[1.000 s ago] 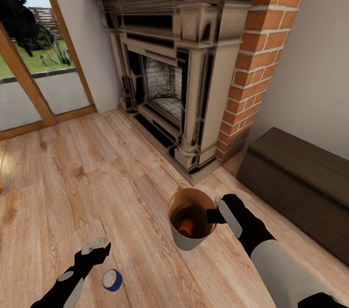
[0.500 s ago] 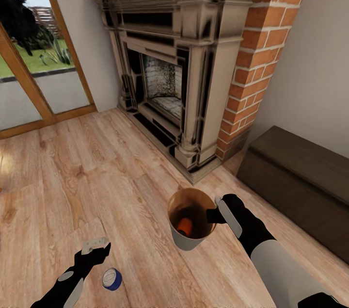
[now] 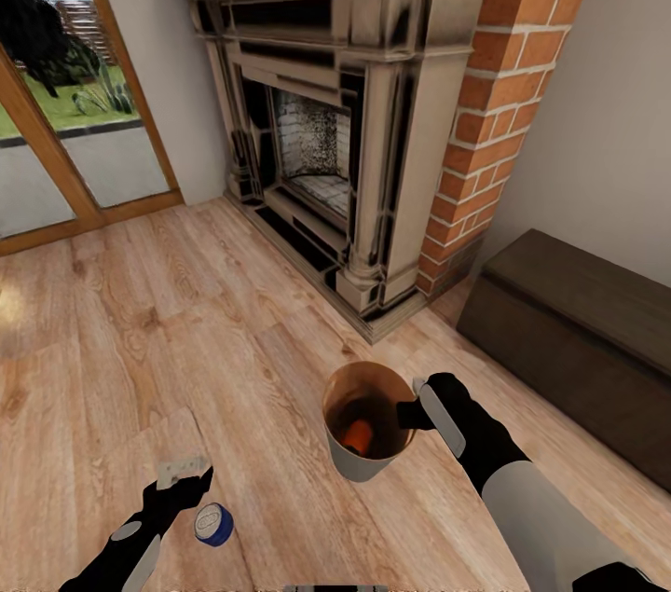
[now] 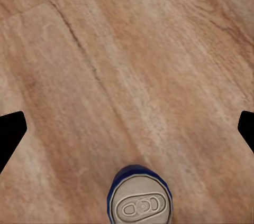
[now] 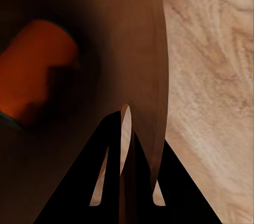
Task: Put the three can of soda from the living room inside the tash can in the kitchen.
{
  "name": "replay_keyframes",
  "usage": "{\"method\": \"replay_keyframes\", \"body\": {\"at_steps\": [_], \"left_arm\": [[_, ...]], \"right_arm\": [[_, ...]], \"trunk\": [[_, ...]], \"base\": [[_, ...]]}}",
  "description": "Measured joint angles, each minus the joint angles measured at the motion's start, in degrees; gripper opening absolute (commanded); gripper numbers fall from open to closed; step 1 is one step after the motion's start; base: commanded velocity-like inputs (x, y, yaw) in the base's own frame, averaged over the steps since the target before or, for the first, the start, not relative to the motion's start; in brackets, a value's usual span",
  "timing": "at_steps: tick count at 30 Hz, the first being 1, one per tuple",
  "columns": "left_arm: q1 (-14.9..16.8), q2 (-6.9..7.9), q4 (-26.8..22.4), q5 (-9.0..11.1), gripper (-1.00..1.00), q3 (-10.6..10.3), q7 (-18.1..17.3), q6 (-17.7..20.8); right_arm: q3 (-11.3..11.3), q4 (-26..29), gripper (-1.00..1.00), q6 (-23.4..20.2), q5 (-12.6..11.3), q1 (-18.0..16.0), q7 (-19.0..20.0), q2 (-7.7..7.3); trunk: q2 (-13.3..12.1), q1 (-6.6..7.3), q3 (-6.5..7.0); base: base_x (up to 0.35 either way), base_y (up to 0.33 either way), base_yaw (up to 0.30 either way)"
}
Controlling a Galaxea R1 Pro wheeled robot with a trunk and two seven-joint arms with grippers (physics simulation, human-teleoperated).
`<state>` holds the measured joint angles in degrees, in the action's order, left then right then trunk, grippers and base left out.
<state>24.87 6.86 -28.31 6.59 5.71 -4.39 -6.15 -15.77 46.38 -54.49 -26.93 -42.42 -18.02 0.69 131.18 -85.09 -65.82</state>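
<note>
The right gripper [image 3: 417,408] has its jaws pressed together on the rim of the tash can [image 3: 365,421], one finger inside the copper wall and one outside, as the right wrist view shows; the bucket hangs from this pinch above the wooden floor [image 3: 186,322], and an orange can [image 3: 355,434] lies at its bottom; I cannot tell if a second one is under it. The left gripper [image 3: 183,473] has its jaws wide apart and holds nothing; the blue can [image 3: 213,524] stands upright on the floor just beside its fingertips, and in the left wrist view its silver top sits between the two dark fingers but nearer to the camera. Against the pictures from a moment earlier, both arms and the bucket keep the same places, but the blue can, the fireplace [image 3: 345,107] and the dark bench [image 3: 578,340] have slid in the picture, so the camera has moved, not the things; I judge that the robot is settling itself before the blue can is taken.
</note>
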Motion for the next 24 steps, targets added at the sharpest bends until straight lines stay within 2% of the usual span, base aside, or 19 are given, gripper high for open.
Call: {"method": "replay_keyframes", "body": {"at_steps": [24], "left_arm": [[0.00, 0.00, 0.01, 0.00, 1.00, 0.00, 0.00, 0.00]], "right_arm": [[0.00, 0.00, -1.00, 0.00, 0.04, 0.00, 0.00, -0.02]], "trunk": [[9.62, -5.27, -6.51]], "base": [[0.000, 0.000, 0.000]]}}
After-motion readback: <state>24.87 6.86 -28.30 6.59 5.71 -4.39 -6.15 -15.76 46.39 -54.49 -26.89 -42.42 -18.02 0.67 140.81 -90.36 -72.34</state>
